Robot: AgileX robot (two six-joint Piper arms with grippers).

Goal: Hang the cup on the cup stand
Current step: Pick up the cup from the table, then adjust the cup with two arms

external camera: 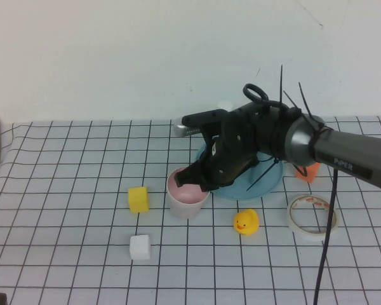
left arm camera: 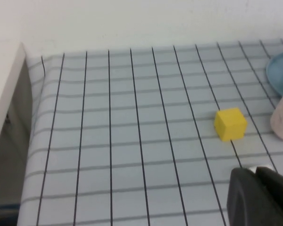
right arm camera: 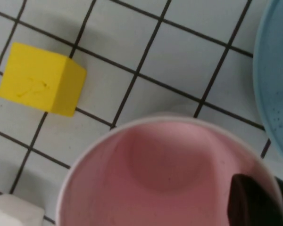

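The right arm is reaching across the middle of the gridded table [external camera: 63, 190] in the high view and is covering most of the cup stand [external camera: 267, 184]; only the lower rim of its round light-blue dish is showing, and its pegs are hidden behind the arm's dark body and cable ties. The right gripper [external camera: 193, 180] is sitting at the rim of the cup [external camera: 187, 197], which is standing upright, mouth up, just beside the stand's dish on the robot's left side of it. In the right wrist view one dark finger [right arm camera: 254, 202] is showing inside the pink cup's mouth at the wall, the other finger being cut off, so the claw is reading as clamped together on the cup's rim. The cup is still resting on the table.

The left gripper [left arm camera: 262, 197] is only partly showing as a dark shape at the edge of the left wrist view, high over the table well away from the yellow cube [external camera: 138, 199]; its fingers are pressed together with nothing between them.

A white cube [external camera: 140, 246] is lying near the yellow one. A yellow rubber duck [external camera: 246, 222] and a tape roll [external camera: 311, 217] are lying in front of the stand. A small orange object [external camera: 307, 171] is mostly in view beside the arm. White lettering reading "PIPER" is showing on the arm's grey link.
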